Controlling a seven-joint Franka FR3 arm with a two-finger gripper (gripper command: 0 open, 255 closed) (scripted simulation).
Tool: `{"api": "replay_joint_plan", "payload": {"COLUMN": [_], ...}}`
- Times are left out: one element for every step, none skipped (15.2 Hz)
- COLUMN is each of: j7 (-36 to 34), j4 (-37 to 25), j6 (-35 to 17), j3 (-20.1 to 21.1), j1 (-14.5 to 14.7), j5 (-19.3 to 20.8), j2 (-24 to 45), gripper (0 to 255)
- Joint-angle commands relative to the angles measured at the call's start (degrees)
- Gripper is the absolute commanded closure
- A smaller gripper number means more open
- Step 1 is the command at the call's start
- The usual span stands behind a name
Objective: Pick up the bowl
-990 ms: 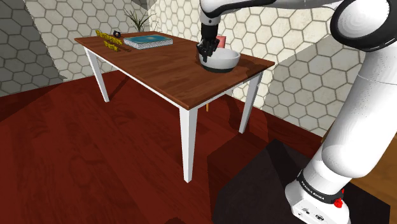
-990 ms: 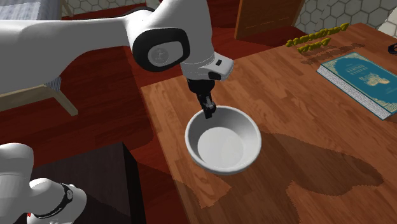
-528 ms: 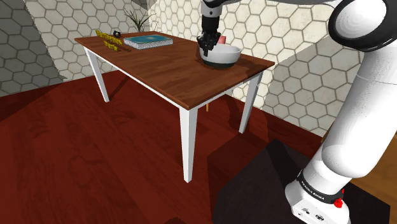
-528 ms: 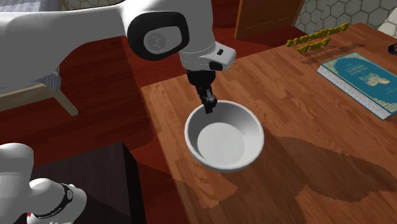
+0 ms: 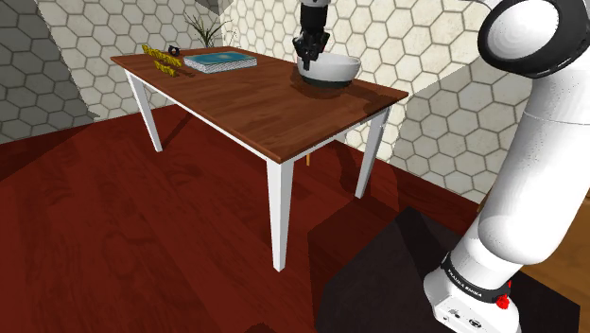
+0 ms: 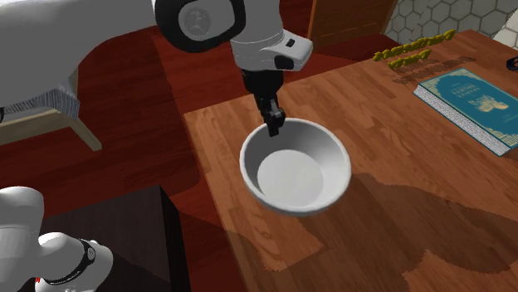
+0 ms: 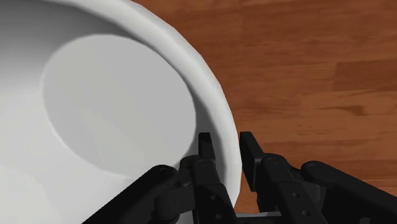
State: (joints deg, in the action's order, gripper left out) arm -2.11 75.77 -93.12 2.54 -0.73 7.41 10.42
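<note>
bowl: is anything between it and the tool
Nothing visible. The tool clasps the rim of the white bowl, one finger inside and one outside, and holds it above the wooden table.

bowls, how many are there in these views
1: a white bowl, its rim clasped by the pincer, held just above the wooden table. Nothing suggests another is hidden.

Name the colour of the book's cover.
Teal with pale markings; the book shows best in the second exterior view.
</note>
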Motion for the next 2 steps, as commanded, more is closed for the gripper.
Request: {"api": "replay_joint_plan", "payload": {"j7": [0.0,0.0], "j4": [-1.4,-1.5], "j6": [1.1,1.1], "j3": [0.0,0.0], "j1": [0.1,0.1], "j5": [0.0,0.0], "j2": [0.3,0.3], "gripper": [255,255]}}
